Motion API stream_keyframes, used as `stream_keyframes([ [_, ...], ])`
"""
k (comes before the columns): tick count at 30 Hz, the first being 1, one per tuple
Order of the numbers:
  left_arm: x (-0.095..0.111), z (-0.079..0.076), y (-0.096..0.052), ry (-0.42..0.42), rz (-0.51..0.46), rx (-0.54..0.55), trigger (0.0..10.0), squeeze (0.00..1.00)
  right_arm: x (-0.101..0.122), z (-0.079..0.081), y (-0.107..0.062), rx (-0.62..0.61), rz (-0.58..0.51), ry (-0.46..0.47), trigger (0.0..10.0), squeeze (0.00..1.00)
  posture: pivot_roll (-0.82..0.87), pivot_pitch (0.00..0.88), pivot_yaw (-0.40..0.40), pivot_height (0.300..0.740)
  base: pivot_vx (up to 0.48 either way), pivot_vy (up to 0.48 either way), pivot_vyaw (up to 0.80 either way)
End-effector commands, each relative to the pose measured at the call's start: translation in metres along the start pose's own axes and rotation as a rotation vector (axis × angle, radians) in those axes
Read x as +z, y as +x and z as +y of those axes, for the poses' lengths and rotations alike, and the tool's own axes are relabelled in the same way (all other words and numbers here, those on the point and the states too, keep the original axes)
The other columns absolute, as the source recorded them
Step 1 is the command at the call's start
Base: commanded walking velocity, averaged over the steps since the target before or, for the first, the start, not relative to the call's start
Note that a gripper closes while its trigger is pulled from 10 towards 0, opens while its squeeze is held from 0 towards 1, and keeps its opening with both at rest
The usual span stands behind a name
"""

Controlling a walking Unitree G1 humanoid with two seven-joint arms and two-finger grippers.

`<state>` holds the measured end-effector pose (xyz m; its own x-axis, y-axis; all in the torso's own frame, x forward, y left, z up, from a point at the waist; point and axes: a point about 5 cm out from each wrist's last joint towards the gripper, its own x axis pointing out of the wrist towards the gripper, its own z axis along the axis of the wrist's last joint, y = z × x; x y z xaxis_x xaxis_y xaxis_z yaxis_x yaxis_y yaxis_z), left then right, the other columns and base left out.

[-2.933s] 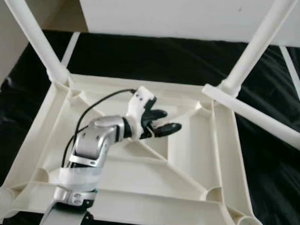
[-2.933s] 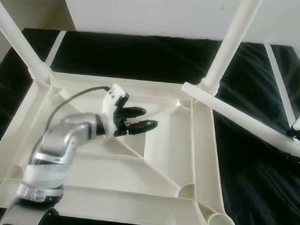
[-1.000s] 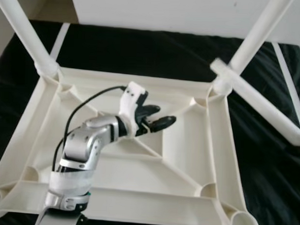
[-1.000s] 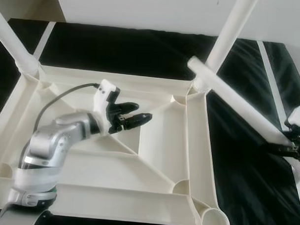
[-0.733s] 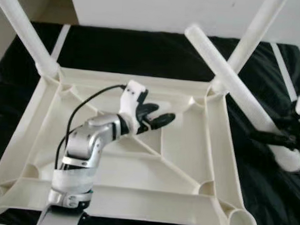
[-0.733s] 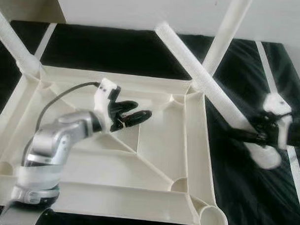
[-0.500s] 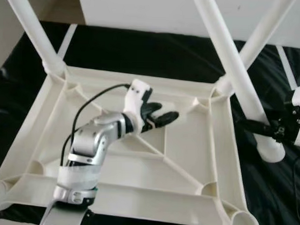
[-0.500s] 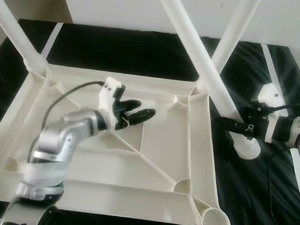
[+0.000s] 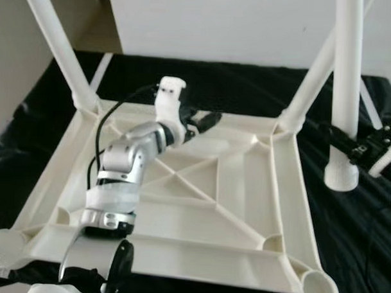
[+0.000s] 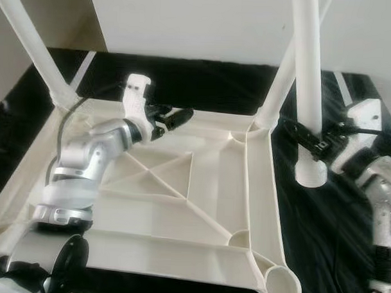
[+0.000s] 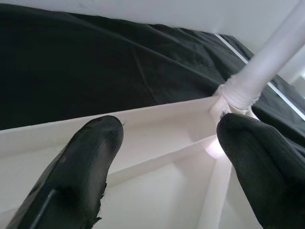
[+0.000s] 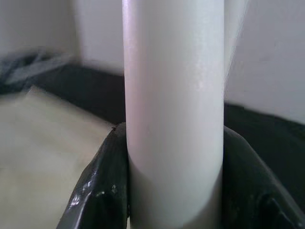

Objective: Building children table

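Right gripper (image 10: 311, 143) is clamping an upright white leg (image 10: 306, 92) beside the upturned tabletop (image 10: 200, 204); left gripper (image 9: 206, 121), fingers apart, is hovering over its far rim.

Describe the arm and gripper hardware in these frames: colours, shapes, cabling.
Both arms are silver metal with rounded joint housings. The left arm has a white band near its base and a thin black cable looping to the wrist. Each wrist carries a white plastic camera block. The left gripper and right gripper have two long, rounded matte-black fingers.
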<state>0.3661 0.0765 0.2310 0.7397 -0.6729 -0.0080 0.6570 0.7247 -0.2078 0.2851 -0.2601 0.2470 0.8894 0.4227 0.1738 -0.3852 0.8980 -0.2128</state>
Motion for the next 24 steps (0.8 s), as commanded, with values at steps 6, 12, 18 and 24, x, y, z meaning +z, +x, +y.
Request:
stream_keyframes([
  [6,-0.001,0.006,0.01,0.006,0.006,0.064,10.0,0.0,-0.02,0.019,0.006,-0.216,-0.013,0.099,10.0,0.0,-0.07,0.054,0.011,0.74,0.0,0.0,0.0],
  [12,-0.007,0.005,0.013,0.087,0.005,0.103,10.0,0.0,-0.025,0.039,0.011,-0.278,-0.07,0.171,10.0,0.0,-0.05,0.033,0.019,0.74,0.0,0.0,0.0],
  [18,-0.012,0.0,0.015,0.042,-0.009,0.09,10.0,0.0,-0.017,0.058,0.019,-0.28,-0.132,0.213,10.0,0.0,-0.03,0.029,0.021,0.74,0.0,0.0,0.0],
  [24,-0.014,0.0,0.018,0.083,0.014,0.056,10.0,0.0,-0.018,0.074,0.021,-0.217,-0.131,0.193,10.0,0.0,-0.03,0.024,0.025,0.74,0.0,0.0,0.0],
])
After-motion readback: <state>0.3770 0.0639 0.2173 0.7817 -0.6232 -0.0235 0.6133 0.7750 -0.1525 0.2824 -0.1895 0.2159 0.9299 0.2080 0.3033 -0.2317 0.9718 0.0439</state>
